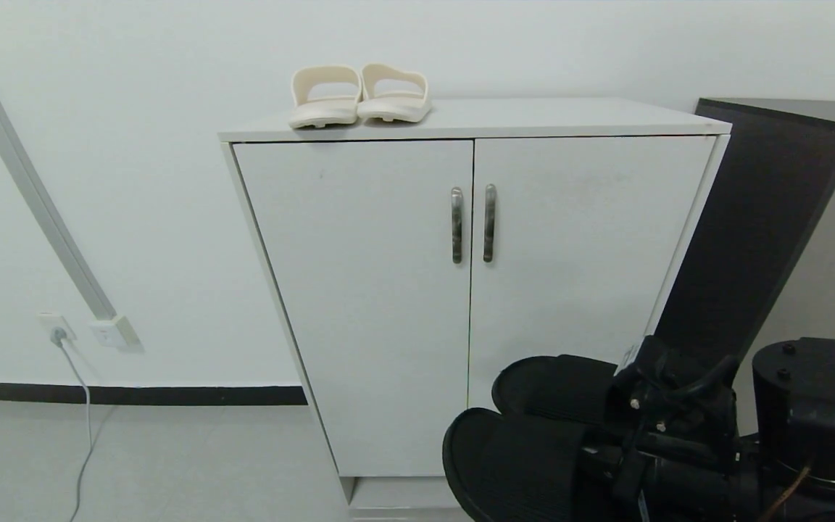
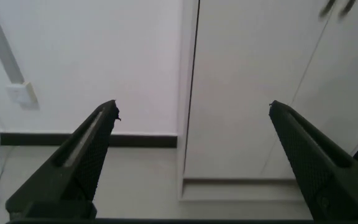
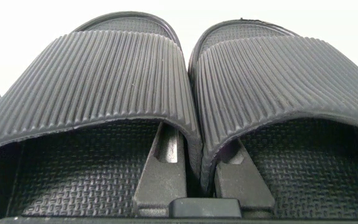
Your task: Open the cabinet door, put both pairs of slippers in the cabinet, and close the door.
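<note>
A white two-door cabinet point(image 1: 359, 304) stands shut against the wall, with two metal handles point(image 1: 457, 225) side by side at its middle. A cream pair of slippers point(image 1: 359, 98) rests on its top, towards the left. My right gripper point(image 1: 628, 406) is low in front of the right door, shut on a black pair of slippers point(image 1: 533, 435). In the right wrist view its fingers point(image 3: 163, 168) reach under both ribbed straps of the black slippers point(image 3: 185, 87) and pinch their inner edges together. My left gripper point(image 2: 194, 107) hangs open, with nothing in it, before the cabinet's lower left edge point(image 2: 188, 124).
A dark cabinet point(image 1: 765, 217) stands close against the white one's right side. A wall socket point(image 1: 59, 330) with a hanging cable and a slanted cable duct point(image 1: 26, 174) are on the wall to the left. Bare floor point(image 1: 171, 464) lies left of the cabinet.
</note>
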